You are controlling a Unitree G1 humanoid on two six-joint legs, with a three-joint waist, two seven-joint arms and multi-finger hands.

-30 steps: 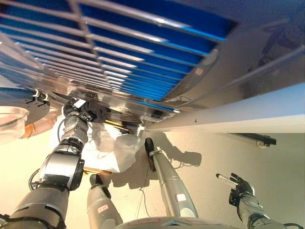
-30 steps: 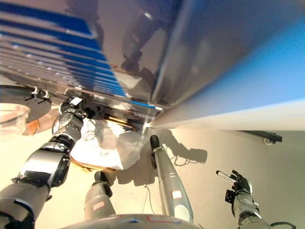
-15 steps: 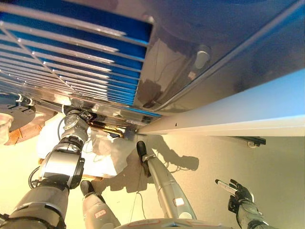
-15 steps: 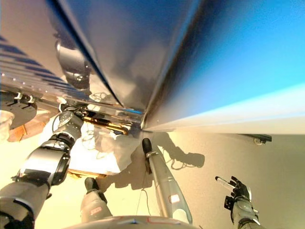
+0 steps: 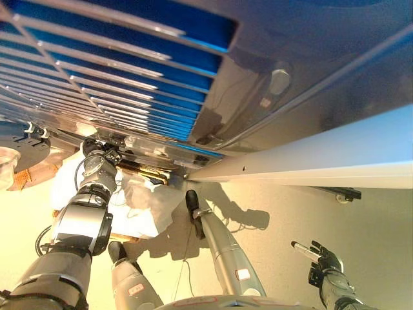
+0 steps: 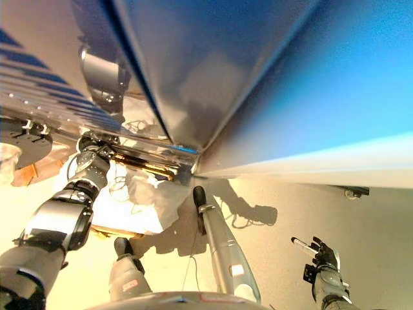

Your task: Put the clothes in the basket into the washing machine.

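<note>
White clothes (image 5: 145,200) lie heaped in a basket whose brown rim (image 6: 116,230) shows under them, on the floor at lower left. My left arm reaches up from the lower left, and my left hand (image 5: 100,152) is at the far top of the heap, right under the shiny lower edge of the washing machine (image 5: 290,77). Its fingers are partly hidden there. My right hand (image 5: 321,256) hangs at the lower right over bare floor, one finger pointing out and the others bent, holding nothing.
The machine's shiny body fills the upper half of both views, with a white panel (image 5: 322,161) along its lower right. A dark round disc with a clear bowl shape (image 5: 10,165) shows at the left edge. A dark bracket (image 5: 345,192) sits on the floor at right.
The whole picture has shifted, so the camera has moved. My left hand stays at the top of the white clothes. My right hand has not moved.
</note>
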